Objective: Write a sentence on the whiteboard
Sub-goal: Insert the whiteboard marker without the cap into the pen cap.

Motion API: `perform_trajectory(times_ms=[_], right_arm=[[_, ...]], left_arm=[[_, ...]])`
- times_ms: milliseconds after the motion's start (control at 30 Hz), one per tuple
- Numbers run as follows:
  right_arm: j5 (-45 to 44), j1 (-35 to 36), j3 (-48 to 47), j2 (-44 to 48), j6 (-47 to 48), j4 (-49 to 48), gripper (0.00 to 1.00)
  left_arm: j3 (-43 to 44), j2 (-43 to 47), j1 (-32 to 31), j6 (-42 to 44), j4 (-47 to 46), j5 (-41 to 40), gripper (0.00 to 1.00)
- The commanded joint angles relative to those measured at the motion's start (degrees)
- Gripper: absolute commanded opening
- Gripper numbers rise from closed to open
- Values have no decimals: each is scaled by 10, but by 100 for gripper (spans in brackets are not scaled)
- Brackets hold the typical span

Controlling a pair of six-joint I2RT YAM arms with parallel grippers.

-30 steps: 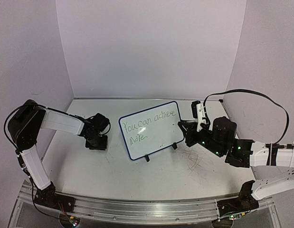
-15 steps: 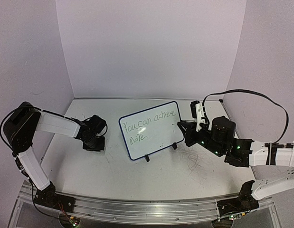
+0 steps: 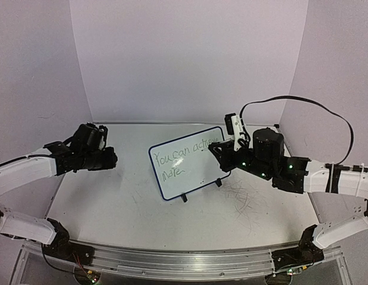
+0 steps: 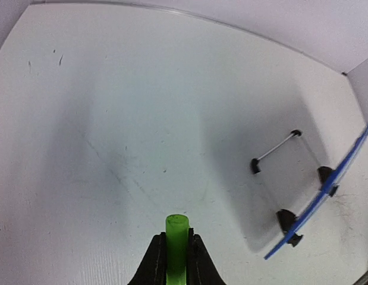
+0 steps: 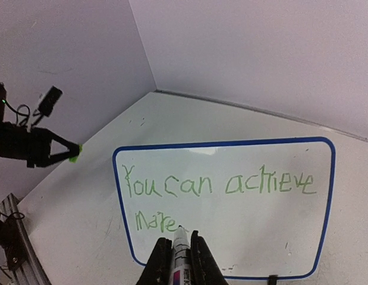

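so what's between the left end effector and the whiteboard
Nothing: only bare scuffed tabletop separates the left end effector and the whiteboard, seen in the top view.

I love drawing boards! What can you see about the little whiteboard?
The whiteboard is a small white rectangle with rounded corners and a thin blue rim. It stands propped on black feet on the table. Green handwriting says "You can achieve more" in two lines. A marker in the right end effector has its tip by the word "more".

Top view: 'achieve' partly hidden behind right gripper (image 3: pixel 216 151). Wrist cams: whiteboard (image 4: pixel 319 203) cut at rt edge; green cap (image 4: pixel 176 246), marker (image 5: pixel 181 259) at btm.
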State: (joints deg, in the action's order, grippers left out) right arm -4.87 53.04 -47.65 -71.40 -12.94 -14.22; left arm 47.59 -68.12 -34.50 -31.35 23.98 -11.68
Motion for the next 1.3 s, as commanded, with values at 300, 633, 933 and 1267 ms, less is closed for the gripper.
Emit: perform_trajectory(times_ms=[300, 633, 933, 1267], right_arm=[[277, -49, -206, -97, -24, 165, 0], [293, -9, -211, -82, 43, 172, 0], [323, 4, -205, -86, 37, 135, 0], [325, 11, -215, -106, 35, 126, 0]], left_arm=[[57, 47, -282, 277, -174, 65, 0], [4, 1, -291, 449, -270, 88, 0], [2, 11, -291, 463, -266, 83, 0], [9, 14, -291, 458, -259, 78, 0]])
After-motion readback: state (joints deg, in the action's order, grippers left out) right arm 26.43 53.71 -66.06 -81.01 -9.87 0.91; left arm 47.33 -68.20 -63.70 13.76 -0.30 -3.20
